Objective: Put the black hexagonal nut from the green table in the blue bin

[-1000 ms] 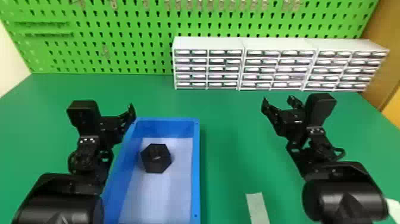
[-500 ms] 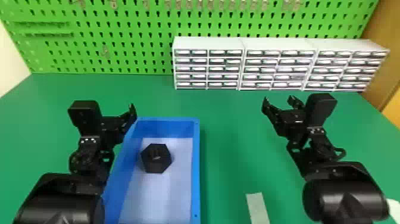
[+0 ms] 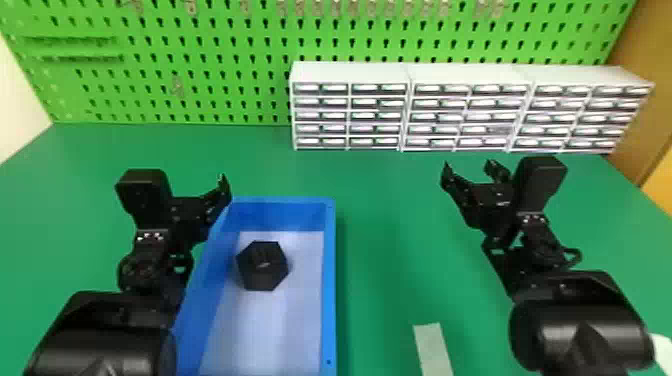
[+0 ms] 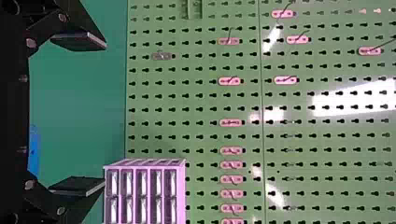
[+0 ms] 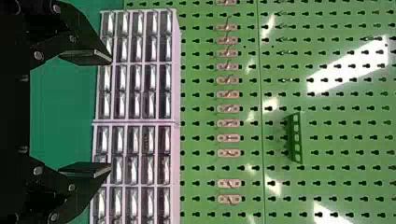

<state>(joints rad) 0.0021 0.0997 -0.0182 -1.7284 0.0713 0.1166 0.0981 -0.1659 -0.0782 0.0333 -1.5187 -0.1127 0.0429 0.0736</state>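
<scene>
The black hexagonal nut [image 3: 262, 265] lies on the pale floor of the blue bin [image 3: 330, 280], toward its far end, touching no gripper. At the bin's far left corner is my left gripper [image 3: 212, 192], raised beside the rim. Its two fingers stand wide apart in the left wrist view, so the left gripper [image 4: 100, 114] is open and holds nothing. My right gripper [image 3: 472, 167] is over the right part of the green table [image 3: 390, 240], well away from the bin. The right wrist view shows the right gripper [image 5: 109, 114] open too, its fingers spread around nothing.
White drawer cabinets [image 3: 350, 72] line the table's back edge, right of centre, in front of a green pegboard [image 3: 200, 100]. A pale strip [image 3: 432, 350] lies on the table near the front, between the bin and the right arm. Something white [image 3: 662, 347] shows at the right edge.
</scene>
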